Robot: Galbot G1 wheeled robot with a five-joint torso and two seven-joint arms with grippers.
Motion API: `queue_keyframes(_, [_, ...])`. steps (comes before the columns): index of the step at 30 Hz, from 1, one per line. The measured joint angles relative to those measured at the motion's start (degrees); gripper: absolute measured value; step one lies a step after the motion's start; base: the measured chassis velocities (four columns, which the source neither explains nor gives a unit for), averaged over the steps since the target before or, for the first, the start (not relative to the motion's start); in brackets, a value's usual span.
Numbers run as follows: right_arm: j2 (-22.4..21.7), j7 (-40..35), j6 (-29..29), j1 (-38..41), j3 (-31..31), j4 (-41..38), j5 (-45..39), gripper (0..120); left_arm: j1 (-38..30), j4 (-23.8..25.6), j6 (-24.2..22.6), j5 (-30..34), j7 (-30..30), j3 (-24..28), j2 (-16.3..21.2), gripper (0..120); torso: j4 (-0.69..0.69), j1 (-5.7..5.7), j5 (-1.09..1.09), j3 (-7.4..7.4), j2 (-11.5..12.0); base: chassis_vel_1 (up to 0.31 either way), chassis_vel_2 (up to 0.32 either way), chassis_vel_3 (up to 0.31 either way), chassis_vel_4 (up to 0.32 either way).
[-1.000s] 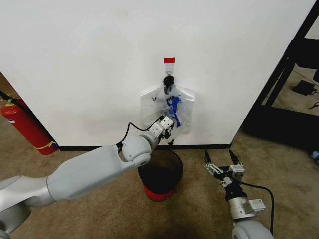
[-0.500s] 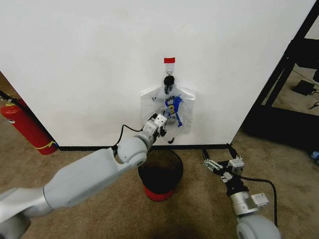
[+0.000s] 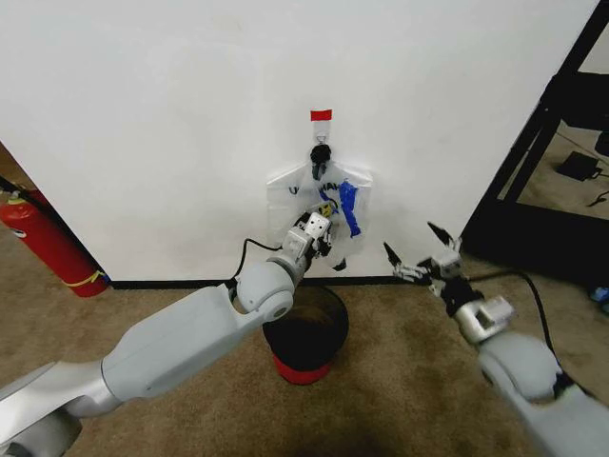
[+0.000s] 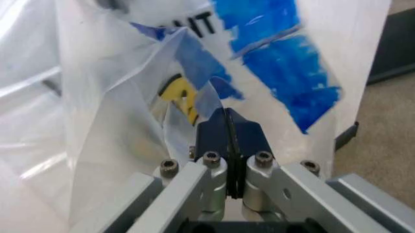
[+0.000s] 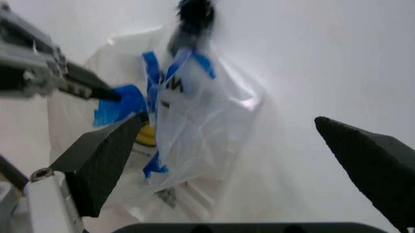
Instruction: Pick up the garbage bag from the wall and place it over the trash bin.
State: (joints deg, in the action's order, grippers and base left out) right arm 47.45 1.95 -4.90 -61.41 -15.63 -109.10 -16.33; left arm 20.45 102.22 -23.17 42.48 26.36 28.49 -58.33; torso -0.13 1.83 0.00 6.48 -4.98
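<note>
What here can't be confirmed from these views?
- Head view: the left gripper hides where it pinches the garbage bag.
- Head view: the trash bin bottom is too dark to read.
- Right wrist view: the black tie is blurred; the hook is unclear.

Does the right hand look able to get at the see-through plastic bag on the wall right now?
Probably yes. The right hand is open, raised beside the see-through plastic bag, with bare wall between them; the left hand already pinches the bag's front.

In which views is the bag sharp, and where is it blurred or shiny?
Head view: the bag is small but fairly clear, evenly lit. Left wrist view: sharp print, with the left gripper shut on it. Right wrist view: soft, with glare on the plastic.
</note>
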Motion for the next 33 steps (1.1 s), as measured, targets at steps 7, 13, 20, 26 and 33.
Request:
queue_keyframes(7, [1.04, 0.46, 0.14, 7.31, 7.38, 6.35, 2.15, 98, 0.88, 0.32, 0.07, 0.08, 0.08, -0.66, 0.49, 0, -0.06, -0.01, -0.01, -0.01, 0.00, 0.000, 0.000, 0.000, 0.000])
queue_keyframes(13, [3.75, 1.30, -1.32, 13.78, 12.91, 11.82, 8.78, 77, 0.92, 0.71, 0.11, 0.43, 0.08, -0.82, 0.55, 0, -0.05, 0.00, -0.01, 0.00, 0.00, 0.000, 0.000, 0.000, 0.000])
queue_keyframes(20, [4.96, 1.27, -1.76, 16.62, 14.75, 13.94, 10.35, 63, 0.92, 1.40, 0.02, 0.68, 0.09, -0.50, 0.88, 0, -0.04, 0.00, -0.01, -0.01, 0.00, 0.000, 0.000, 0.000, 0.000])
queue_keyframes(26, [5.45, 1.16, -0.74, 17.44, 15.26, 15.59, 9.20, 33, 0.92, 1.49, -0.02, 0.88, 0.23, -0.41, 0.92, 0, -0.06, 0.00, 0.01, -0.01, 0.00, 0.000, 0.000, 0.000, 0.000])
queue_keyframes(33, [5.51, 0.70, -0.12, 16.91, 15.42, 15.44, 7.50, 9, 1.51, 1.86, 0.11, 0.86, 0.42, -0.79, 1.08, 0, -0.05, 0.00, 0.00, -0.01, 0.00, 0.000, 0.000, 0.000, 0.000])
